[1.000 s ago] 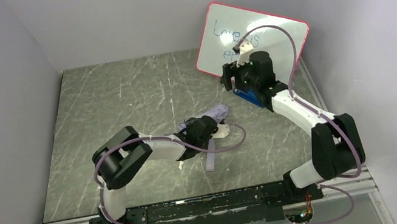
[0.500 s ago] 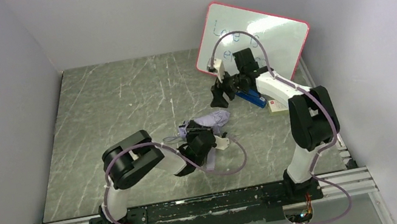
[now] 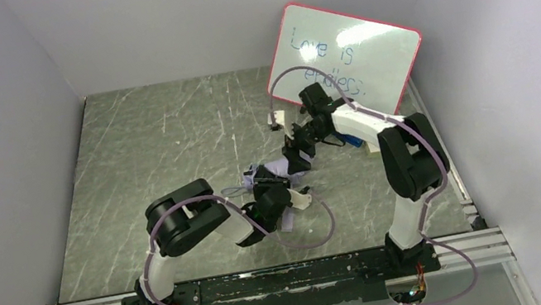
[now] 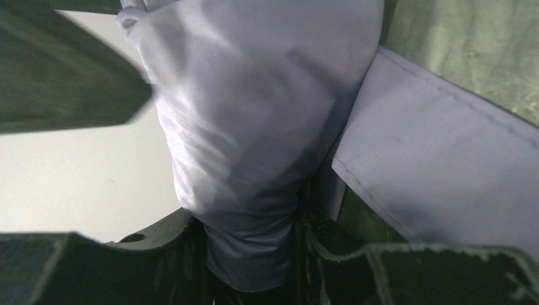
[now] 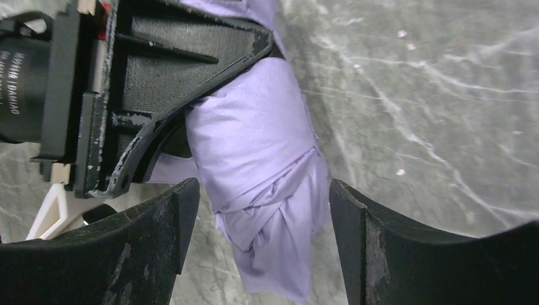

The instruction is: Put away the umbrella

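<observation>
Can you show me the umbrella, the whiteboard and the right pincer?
umbrella (image 5: 254, 140): right wrist view, on the bunched lavender fabric.
whiteboard (image 3: 375, 50): top view, on its white writing face.
right pincer (image 5: 260, 203): right wrist view, midway between its open fingertips.

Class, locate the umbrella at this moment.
In the top view, the umbrella is at centre, clamped in the left tool, with the open right tool at its far end.

Overhead camera looks down from behind; both wrist cameras, close, share the umbrella (image 5: 254, 140).
</observation>
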Controlling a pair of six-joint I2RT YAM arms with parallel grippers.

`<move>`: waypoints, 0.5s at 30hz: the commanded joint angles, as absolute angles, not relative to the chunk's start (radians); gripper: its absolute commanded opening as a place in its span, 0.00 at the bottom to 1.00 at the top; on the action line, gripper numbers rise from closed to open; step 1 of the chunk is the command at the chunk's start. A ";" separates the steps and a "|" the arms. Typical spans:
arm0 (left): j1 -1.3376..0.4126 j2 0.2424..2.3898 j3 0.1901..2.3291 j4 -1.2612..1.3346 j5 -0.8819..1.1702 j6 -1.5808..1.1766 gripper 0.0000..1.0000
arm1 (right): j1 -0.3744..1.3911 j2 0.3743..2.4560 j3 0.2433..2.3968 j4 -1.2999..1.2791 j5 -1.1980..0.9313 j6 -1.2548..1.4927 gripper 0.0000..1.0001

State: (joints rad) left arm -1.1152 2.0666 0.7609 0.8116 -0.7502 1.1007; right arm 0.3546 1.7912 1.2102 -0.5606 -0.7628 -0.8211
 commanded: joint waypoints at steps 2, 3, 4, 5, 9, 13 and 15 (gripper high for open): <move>-1.124 2.132 0.696 0.673 -0.763 1.142 0.05 | 0.403 1.876 1.248 -0.648 -0.676 -0.890 0.79; -1.124 2.132 0.693 0.680 -0.764 1.145 0.05 | 0.409 1.887 1.250 -0.650 -0.655 -0.892 0.79; -1.125 2.132 0.691 0.684 -0.764 1.147 0.05 | 0.416 1.897 1.252 -0.650 -0.641 -0.891 0.79; -1.125 2.132 0.688 0.688 -0.765 1.148 0.05 | 0.421 1.911 1.257 -0.652 -0.624 -0.890 0.79; -1.128 2.128 0.676 0.707 -0.764 1.156 0.05 | 0.437 1.960 1.281 -0.668 -0.566 -0.890 0.74; -1.127 2.120 0.670 0.715 -0.760 1.147 0.05 | 0.445 1.989 1.283 -0.674 -0.543 -0.884 0.53; -1.127 2.105 0.672 0.709 -0.754 1.131 0.05 | 0.447 1.987 1.269 -0.664 -0.524 -0.875 0.38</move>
